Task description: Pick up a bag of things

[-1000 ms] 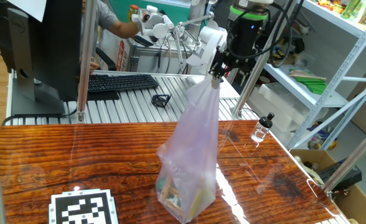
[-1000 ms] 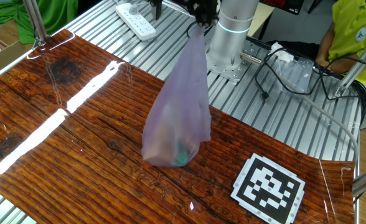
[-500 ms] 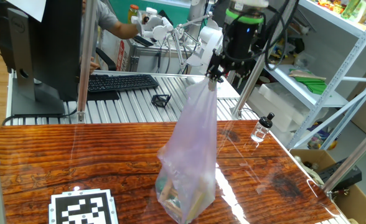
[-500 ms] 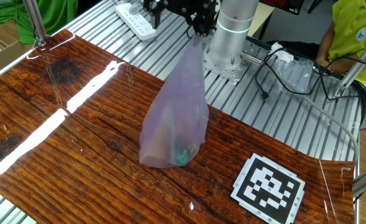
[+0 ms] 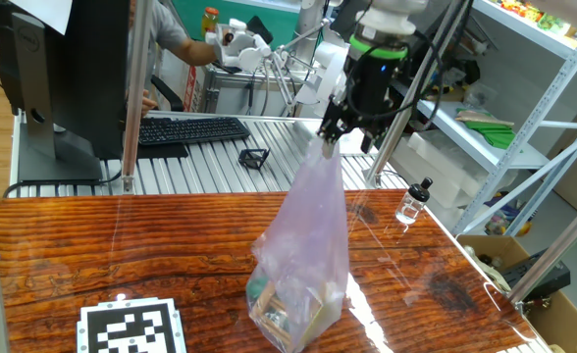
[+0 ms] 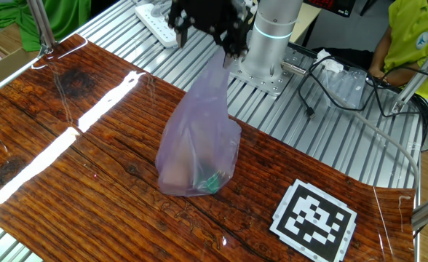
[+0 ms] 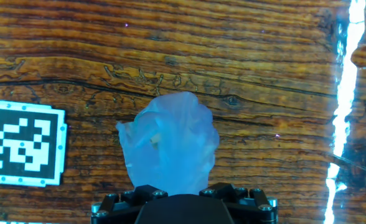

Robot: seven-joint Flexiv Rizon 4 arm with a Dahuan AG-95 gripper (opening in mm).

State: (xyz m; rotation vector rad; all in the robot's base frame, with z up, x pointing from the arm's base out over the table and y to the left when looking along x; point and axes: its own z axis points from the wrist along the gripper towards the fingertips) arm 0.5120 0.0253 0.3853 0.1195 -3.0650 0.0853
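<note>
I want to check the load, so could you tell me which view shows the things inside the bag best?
One fixed view: through the bag, the things show as tan pieces. The other fixed view shows mainly a tan piece, with a small green bit. The hand view shows only bunched plastic.

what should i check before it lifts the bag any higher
1. Tool shut on the top of the bag: ok.
2. Bag bottom off the table: not ok, it looks to rest on the wood.
3. Things settled at the bottom: ok.
4. Small bottle apart from the bag: ok.
5. Marker card not under the bag: ok.
6. Plastic tearing at the grip: cannot tell.
</note>
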